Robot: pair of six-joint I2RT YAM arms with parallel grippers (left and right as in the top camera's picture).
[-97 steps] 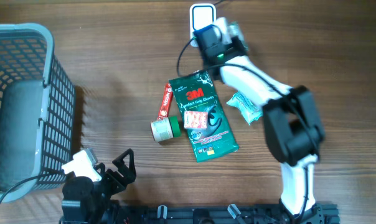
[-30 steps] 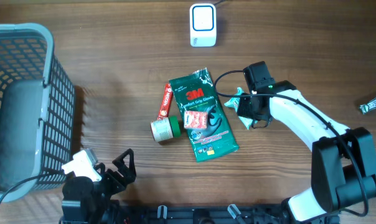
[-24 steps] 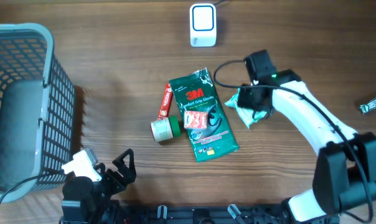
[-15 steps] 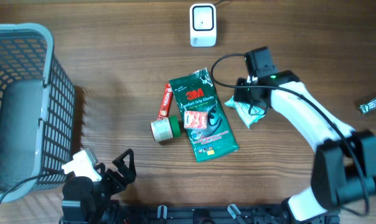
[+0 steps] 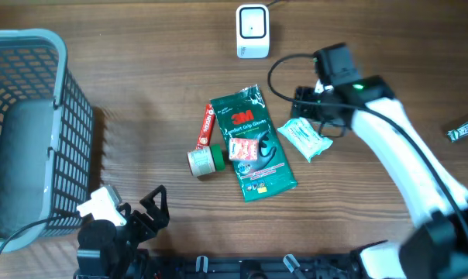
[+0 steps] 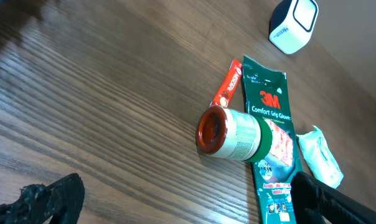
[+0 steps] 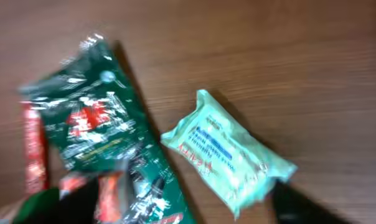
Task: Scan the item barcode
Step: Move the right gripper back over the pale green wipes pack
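A pale green packet (image 5: 304, 138) lies flat on the table, just right of a green 3M glove pack (image 5: 252, 144). My right gripper (image 5: 304, 110) hangs open just behind the packet and holds nothing. The right wrist view is blurred: the packet (image 7: 228, 152) lies ahead of the open right gripper (image 7: 188, 211), whose dark fingertips (image 7: 300, 208) sit low in the picture. The white scanner (image 5: 252, 31) stands at the back. My left gripper (image 5: 145, 211) rests open near the front edge. In its wrist view the left gripper (image 6: 188, 202) is empty.
A red tube (image 5: 206, 126) and a green-capped jar (image 5: 205, 160) lie left of the glove pack, with a small pink pack (image 5: 245, 147) on top of it. A grey basket (image 5: 60, 54) fills the left side. A silver item (image 5: 465, 128) lies at the far right.
My right gripper was shut over the pale green packet, then opened and drew back toward the rear right. The packet now lies free on the table. The left arm stayed still.
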